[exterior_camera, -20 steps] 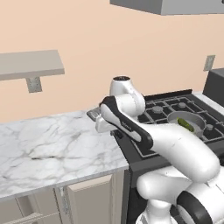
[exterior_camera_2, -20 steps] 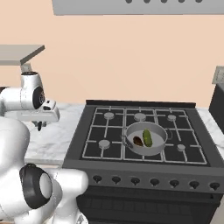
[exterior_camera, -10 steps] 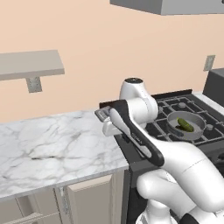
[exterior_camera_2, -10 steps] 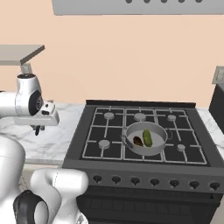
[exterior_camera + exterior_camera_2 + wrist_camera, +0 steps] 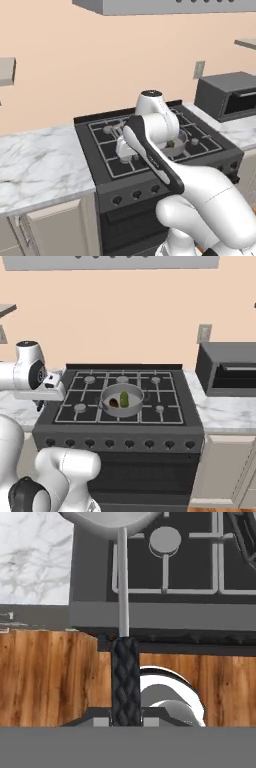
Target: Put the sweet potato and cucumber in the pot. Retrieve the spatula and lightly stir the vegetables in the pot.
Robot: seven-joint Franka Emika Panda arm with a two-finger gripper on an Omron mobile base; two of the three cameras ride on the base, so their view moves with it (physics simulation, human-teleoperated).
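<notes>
The pot (image 5: 123, 401) sits in the middle of the stove, holding the dark sweet potato (image 5: 114, 403) and the green cucumber (image 5: 124, 399) side by side. In the left base view my own arm hides most of the pot (image 5: 184, 142). My gripper (image 5: 126, 719) is shut on the spatula's black textured handle (image 5: 126, 682). Its grey shaft runs up to the grey head at the frame's top (image 5: 107, 518). From the right base view the gripper (image 5: 40, 404) hangs at the stove's left front corner, well left of the pot.
A black stove (image 5: 165, 415) with several burners lies between marble counters (image 5: 40, 160). A dark microwave (image 5: 227, 368) stands on the right counter. A range hood hangs above. The hand view looks down past the stove's front edge to wooden floor (image 5: 45, 677).
Both base views have shifted, so the base has driven right: the stove is now centred and the microwave has come into view. The hand, still holding the spatula, has come from the counter to the stove's left edge.
</notes>
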